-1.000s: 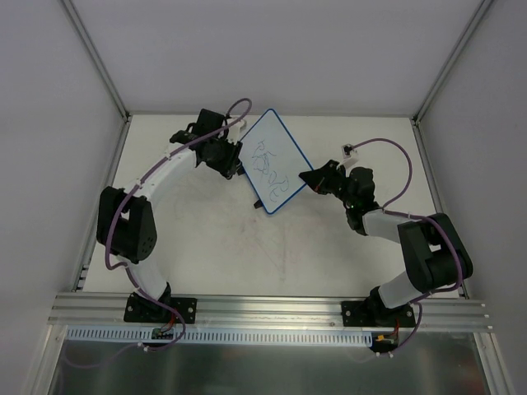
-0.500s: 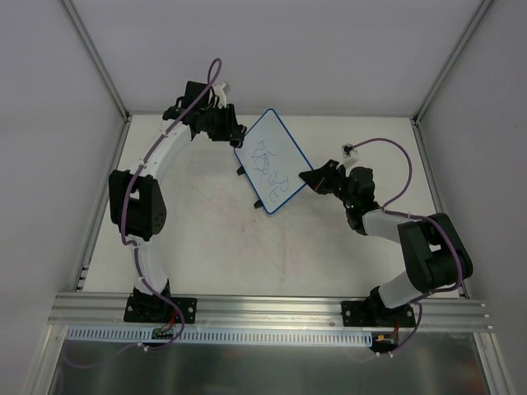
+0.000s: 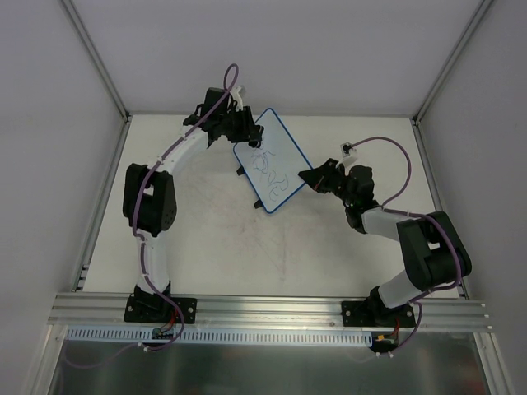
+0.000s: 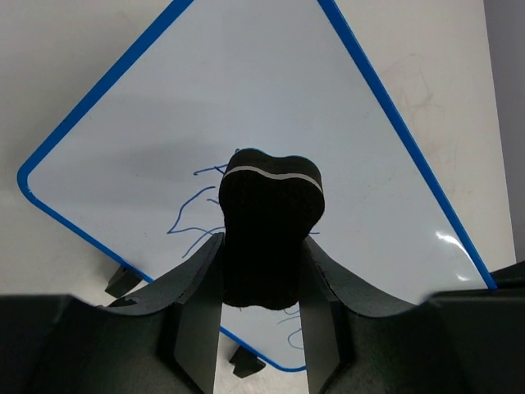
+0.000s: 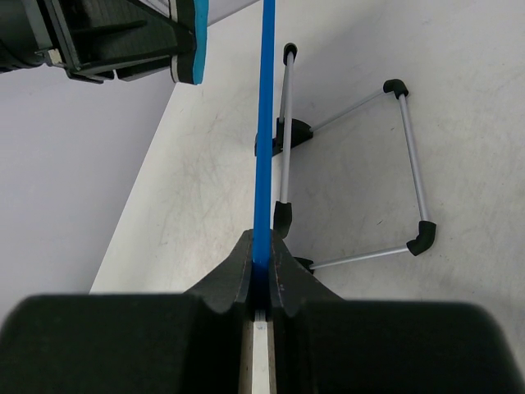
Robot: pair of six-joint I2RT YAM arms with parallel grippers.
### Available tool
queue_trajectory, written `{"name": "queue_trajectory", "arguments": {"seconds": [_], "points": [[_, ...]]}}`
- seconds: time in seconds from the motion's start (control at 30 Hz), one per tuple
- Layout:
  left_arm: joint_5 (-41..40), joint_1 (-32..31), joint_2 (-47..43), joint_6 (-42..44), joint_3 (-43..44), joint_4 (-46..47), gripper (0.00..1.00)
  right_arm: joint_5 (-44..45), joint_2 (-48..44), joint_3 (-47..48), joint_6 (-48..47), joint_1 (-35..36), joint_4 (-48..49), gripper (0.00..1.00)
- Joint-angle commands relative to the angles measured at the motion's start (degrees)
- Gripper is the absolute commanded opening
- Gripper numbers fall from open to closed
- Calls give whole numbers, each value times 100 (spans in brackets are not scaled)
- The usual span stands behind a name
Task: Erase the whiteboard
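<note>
The whiteboard (image 3: 272,162) is a small white board with a blue rim, standing tilted at the back middle of the table, with blue scribbles on its lower half. My left gripper (image 3: 249,132) is at its upper left corner, shut on a black bone-shaped eraser (image 4: 271,222) that sits over the scribbles on the whiteboard (image 4: 246,107). My right gripper (image 3: 310,178) is shut on the board's right edge. In the right wrist view the blue rim (image 5: 264,123) runs edge-on between the fingers of the right gripper (image 5: 262,261).
The board's wire stand with black feet (image 5: 344,176) rests on the table behind the board. The enclosure's back wall and side rails lie close behind and beside the board.
My left arm has swung from the board's left side up and right, bringing the eraser onto the board's upper left. The scribbles are still there. The right arm has held still.
</note>
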Motion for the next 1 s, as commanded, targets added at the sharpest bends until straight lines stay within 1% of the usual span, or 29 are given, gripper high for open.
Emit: {"name": "queue_trajectory", "arguments": {"seconds": [0.0,0.13,0.3,0.47,0.53,0.63,0.97], "points": [[-108,-33,238,-234,178,410,0,-290,52,215,-214,51,231,0],[-195,-112,458,-243,223,524,0,-290,52,215,-214,51,222,0],[-537,-270,660,-208,249,709,0,-299,61,215,-196,59,222,0],[-705,-358,827,-199,205,849,0,-316,70,232,-196,59,222,0],[-976,-350,854,-225,126,867,0,-307,70,224,-196,59,231,0],[-1171,-315,871,-217,3,876,0,-325,61,224,-196,59,231,0],[-1092,-121,1179,-463,64,885,0,-325,52,224,-205,59,231,0]]}}
